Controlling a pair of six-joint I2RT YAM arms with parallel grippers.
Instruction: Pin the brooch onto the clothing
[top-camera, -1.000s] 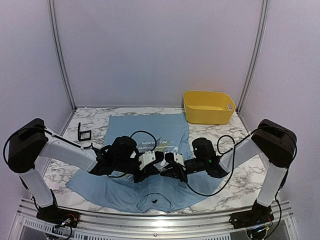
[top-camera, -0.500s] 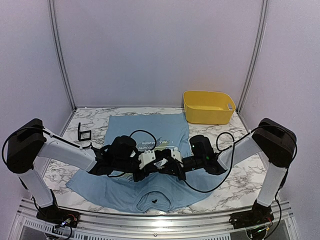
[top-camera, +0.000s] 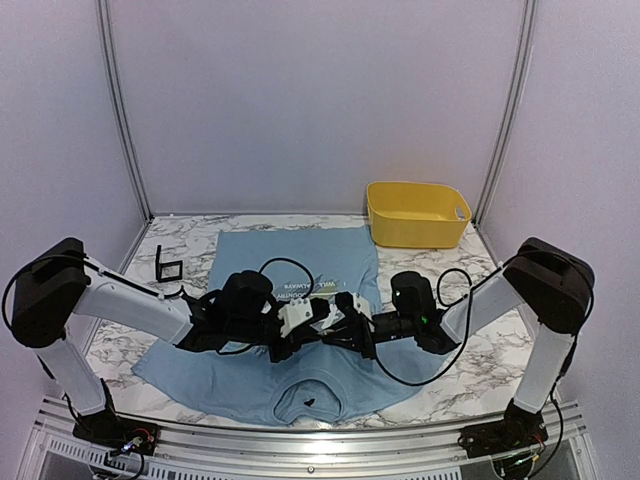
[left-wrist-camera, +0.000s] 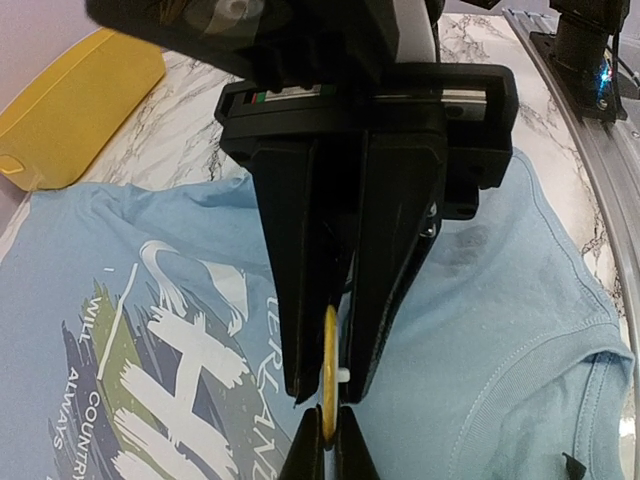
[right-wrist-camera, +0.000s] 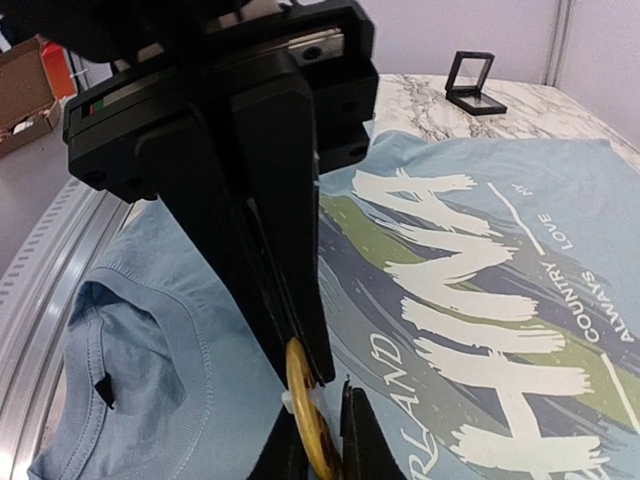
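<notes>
The left gripper (left-wrist-camera: 328, 445) pinches the yellow brooch (left-wrist-camera: 329, 372) edge-on, the right gripper slightly open at it, over the T-shirt (left-wrist-camera: 500, 330) spread on the table (top-camera: 480, 372). Uneven pulling could twist it free, or it could drop before it pierces the loose fabric.

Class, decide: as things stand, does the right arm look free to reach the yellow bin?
Probably yes: the bin stands far right, bare marble between. But the right gripper is slightly open at the brooch and must move away first.

Yellow bin (top-camera: 417, 213), small black case (top-camera: 167, 266), marble table (top-camera: 490, 375)
</notes>
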